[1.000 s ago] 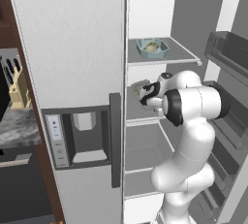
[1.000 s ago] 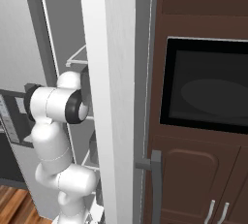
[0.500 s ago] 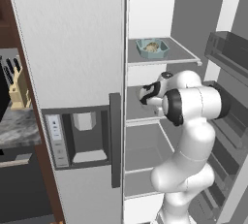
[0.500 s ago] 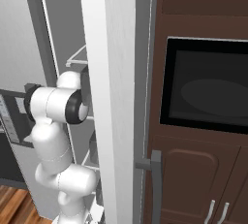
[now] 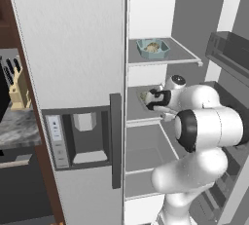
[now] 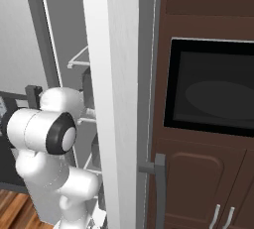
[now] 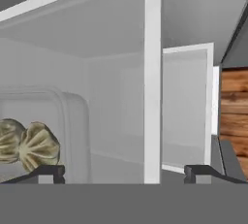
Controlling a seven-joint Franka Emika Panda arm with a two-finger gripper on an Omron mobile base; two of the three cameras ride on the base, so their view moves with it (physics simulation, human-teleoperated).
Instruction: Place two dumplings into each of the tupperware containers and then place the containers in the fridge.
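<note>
The fridge (image 5: pixel 73 48) is standing open, its dispenser door (image 5: pixel 78 136) closed on the left and the right compartment showing white shelves. On the upper shelf (image 5: pixel 187 56) the teal container (image 5: pixel 153 48) is sitting with beige dumplings (image 5: pixel 152 47) inside it. One shelf down, the arm (image 5: pixel 204 126) is reaching in from the lower right, and the gripper (image 5: pixel 151 98) is hovering at the near edge of the clear container (image 5: pixel 145 96), which is resting on that middle shelf.

In the hand view the gripper (image 7: pixel 123 172) is standing released — its two dark fingertips (image 7: pixel 48 172) are spread wide apart at the bottom, with nothing between them. The clear container (image 7: pixel 72 121) is lying just ahead and to the left, its rounded rim pale against the shelf, and two dumplings (image 7: pixel 34 146) are sitting in it side by side, touching each other, just above the left fingertip. A white upright edge of the fridge (image 7: pixel 152 72) is crossing the middle of that view.

In the right base view the arm (image 6: pixel 44 134) is leaning into the fridge (image 6: pixel 119 99) beside dark wood cabinets (image 6: pixel 208 183) — an oven window (image 6: pixel 213 94) is set into them.
</note>
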